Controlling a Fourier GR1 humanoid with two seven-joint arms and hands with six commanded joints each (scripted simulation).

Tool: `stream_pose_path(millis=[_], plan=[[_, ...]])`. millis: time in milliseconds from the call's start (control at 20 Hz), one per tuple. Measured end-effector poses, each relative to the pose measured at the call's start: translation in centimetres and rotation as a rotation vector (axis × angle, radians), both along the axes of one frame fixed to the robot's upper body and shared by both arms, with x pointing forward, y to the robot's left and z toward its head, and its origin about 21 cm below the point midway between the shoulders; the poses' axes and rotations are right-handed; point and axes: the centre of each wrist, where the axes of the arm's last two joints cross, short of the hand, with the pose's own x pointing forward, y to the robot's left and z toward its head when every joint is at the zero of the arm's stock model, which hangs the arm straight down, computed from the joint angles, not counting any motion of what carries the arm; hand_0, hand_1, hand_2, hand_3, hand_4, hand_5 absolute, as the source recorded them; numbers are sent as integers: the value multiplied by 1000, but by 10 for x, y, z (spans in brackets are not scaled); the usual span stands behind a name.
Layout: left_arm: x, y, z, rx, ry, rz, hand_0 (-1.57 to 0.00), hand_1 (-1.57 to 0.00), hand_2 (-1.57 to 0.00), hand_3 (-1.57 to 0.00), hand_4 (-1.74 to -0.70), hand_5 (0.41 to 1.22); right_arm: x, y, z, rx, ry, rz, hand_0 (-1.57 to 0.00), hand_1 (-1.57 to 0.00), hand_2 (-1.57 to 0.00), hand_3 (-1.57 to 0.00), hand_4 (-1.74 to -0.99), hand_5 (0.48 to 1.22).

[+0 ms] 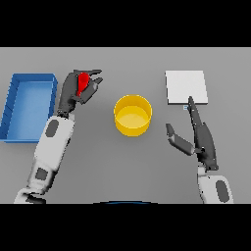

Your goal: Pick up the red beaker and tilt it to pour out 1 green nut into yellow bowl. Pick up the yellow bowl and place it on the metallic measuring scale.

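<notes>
Nearest, the right hand [198, 139] rests with fingers spread below the flat metallic measuring scale [186, 87], while the left hand [73, 93] has its fingers curled round the small red beaker [83, 82], held left of the round yellow bowl [133, 114].

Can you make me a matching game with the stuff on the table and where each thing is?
Things:
1. red beaker
2. yellow bowl
3. blue bin
4. measuring scale

Places:
A. middle of the table, standing alone
B. far left side of the table
C. held in the left robot hand
D. just beyond the fingertips of the open right robot hand

Pairs: 1-C, 2-A, 3-B, 4-D
</notes>
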Motion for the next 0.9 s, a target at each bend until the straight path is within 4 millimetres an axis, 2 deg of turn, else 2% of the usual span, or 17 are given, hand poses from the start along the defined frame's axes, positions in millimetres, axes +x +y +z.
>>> stream_pose_path(millis=[200, 450, 550, 750, 900], plan=[[3, -7, 31, 292, -7, -114, -1563, -1563, -1563, -1563, -1733, 1119, -3, -2, 1, -39, 11, -13, 1, 1, 1, 1, -1243, 694], [-6, -2, 33, 403, -7, -170, -1564, -1565, -1565, -1565, -1734, 1112, -10, 2, 3, -27, 13, 2, 1, 1, 1, 1, -1248, 711], [-4, -6, 39, 536, -31, -197, -1567, -1567, -1567, -1567, -1737, 1112, -10, -4, 2, -38, 27, -7, 1, 1, 1, 1, -1254, 717], [2, -29, 48, 899, -117, -271, -1569, -1569, -1569, -1569, -1739, 1152, -7, 1, 3, -21, 14, -2, 1, 1, 1, 1, -1267, 721], [11, -43, 59, 1096, -175, -320, -1570, -1570, -1570, -1570, -1740, 1186, -7, 1, 2, -16, 27, -1, 1, 1, 1, 1, -1268, 720]])
